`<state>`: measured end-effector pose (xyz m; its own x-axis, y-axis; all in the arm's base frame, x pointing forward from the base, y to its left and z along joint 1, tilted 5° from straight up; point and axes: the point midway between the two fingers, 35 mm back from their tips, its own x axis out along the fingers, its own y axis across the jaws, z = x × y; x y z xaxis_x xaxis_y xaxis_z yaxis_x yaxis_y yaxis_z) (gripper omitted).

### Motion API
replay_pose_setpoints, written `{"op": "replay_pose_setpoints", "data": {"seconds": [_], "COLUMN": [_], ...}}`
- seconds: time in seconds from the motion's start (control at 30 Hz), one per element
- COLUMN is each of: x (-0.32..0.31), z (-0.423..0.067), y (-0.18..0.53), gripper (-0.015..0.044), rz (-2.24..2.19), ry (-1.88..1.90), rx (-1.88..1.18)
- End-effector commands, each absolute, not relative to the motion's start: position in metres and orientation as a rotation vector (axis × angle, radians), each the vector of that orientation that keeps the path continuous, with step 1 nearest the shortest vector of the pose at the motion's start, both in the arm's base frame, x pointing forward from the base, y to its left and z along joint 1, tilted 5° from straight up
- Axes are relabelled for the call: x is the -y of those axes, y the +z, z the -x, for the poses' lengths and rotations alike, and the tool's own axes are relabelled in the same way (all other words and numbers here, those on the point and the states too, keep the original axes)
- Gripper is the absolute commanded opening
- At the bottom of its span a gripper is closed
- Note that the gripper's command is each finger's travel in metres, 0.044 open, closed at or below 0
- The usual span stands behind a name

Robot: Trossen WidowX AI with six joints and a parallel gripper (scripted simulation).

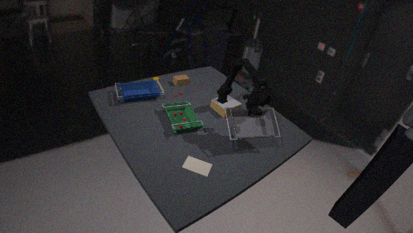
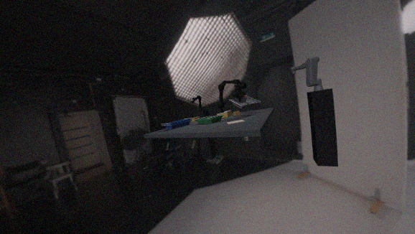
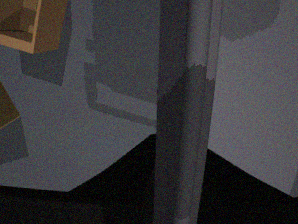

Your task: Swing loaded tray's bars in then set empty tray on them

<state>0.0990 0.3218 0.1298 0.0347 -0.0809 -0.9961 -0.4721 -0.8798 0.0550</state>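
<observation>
The loaded green tray (image 1: 183,116) (image 2: 208,120) stands mid-table with red blocks inside. Its two white wire bars (image 1: 176,104) (image 1: 188,124) lie across its top, one near each end. The empty grey tray (image 1: 252,126) (image 2: 245,102) with white wire bars hangs in the air to the right of the green tray, roughly level, casting a shadow on the table (image 1: 143,154). My gripper (image 1: 256,111) (image 2: 243,97) is shut on the grey tray's far wall. In the wrist view that wall (image 3: 180,123) runs as a vertical band through the middle; the fingertips are not clear.
A blue tray (image 1: 138,90) stands at the back left, with a tan box (image 1: 181,79) behind it to the right. A yellow block with a white top (image 1: 224,106) sits by the arm. Two loose red blocks (image 1: 178,94) and a white card (image 1: 197,166) lie on the table.
</observation>
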Motion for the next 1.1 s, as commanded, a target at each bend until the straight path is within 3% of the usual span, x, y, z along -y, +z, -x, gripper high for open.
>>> {"op": "replay_pose_setpoints", "data": {"seconds": [0.0,0.57,1.07], "x": [-0.325,-0.325,-0.301], "z": [-0.100,-0.101,-0.154], "y": [0.138,0.138,0.143], "gripper": [0.0000,0.0000,0.0000], "rz": [2.013,2.012,1.888], "ry": [1.901,1.900,1.776], "rx": [-0.535,-0.536,-0.686]}}
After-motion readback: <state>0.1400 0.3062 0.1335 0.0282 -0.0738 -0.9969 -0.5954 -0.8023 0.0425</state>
